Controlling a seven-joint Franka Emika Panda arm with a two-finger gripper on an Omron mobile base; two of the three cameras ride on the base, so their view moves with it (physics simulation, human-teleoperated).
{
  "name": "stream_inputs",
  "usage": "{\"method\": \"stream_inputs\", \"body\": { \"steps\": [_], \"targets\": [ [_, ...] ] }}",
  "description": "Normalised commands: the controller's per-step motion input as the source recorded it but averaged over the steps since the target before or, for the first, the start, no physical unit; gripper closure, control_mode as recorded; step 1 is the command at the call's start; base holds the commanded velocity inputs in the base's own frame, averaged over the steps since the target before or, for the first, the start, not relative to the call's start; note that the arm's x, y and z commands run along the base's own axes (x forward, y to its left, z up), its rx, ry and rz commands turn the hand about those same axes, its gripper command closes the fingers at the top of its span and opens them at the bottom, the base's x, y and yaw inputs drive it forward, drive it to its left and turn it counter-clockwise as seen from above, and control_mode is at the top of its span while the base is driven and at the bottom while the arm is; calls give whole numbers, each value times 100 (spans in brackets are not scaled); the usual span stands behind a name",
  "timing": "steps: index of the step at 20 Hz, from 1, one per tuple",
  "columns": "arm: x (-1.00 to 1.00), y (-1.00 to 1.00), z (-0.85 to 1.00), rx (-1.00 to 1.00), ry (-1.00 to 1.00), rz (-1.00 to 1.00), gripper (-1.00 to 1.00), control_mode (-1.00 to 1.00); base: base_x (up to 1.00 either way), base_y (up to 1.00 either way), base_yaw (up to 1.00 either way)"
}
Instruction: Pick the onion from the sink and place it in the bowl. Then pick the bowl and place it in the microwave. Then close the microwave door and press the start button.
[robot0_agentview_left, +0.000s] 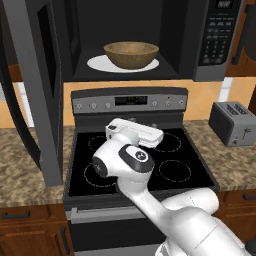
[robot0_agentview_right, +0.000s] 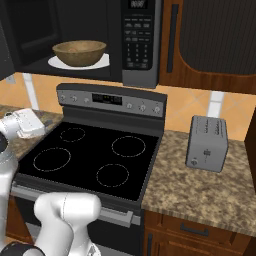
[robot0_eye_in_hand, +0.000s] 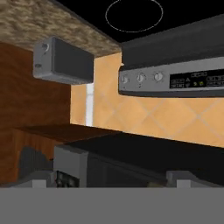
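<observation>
**Bowl in microwave, door open, arm over stove**

The microwave (robot0_agentview_left: 150, 40) sat above the stove (robot0_agentview_left: 140, 160), cavity exposed. The microwave door (robot0_agentview_left: 37, 90) was swung wide open to the left and hung down past the stove's left edge in the left base view. Button panel (robot0_agentview_right: 137, 37) on the microwave's right side, lit display above it.

Stove: black glass top, four ring burners, grey control strip with knobs (robot0_agentview_right: 110, 100) at the back. Granite worktop (robot0_agentview_right: 200, 185) on both sides, wooden cabinets below and above right.

The arm was folded low over the front-left of the stove, wrist section (robot0_agentview_left: 135, 132) level above the burners.

Toaster (robot0_agentview_right: 206, 143), grey, stood on the worktop right of the stove, well apart from the arm.

White turntable plate (robot0_agentview_left: 97, 64) lay on the microwave floor; the bowl (robot0_agentview_left: 131, 54) sat upright on it, roughly centred. Onion: a faint reddish patch inside the bowl, too small to confirm.

Pincer: the hand view was rolled upside down, facing stove controls, toaster and the microwave's front. Fingertips visible at the bottom corners, far apart, so open.
</observation>
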Motion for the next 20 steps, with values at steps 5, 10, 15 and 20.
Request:
{"method": "stream_inputs", "body": {
  "steps": [5, 10, 15, 20],
  "targets": [
    [0, 99, -8, -47, -7, -15, -100, -100, 0, 0, 0],
    [0, 95, 19, -37, -8, -15, -100, -100, 0, 0, 0],
    [0, 99, 5, -27, 0, -14, -100, -100, 0, 0, 0],
    [0, 82, 14, -11, 0, -10, -100, -100, 0, 0, 0]
  ]
}}
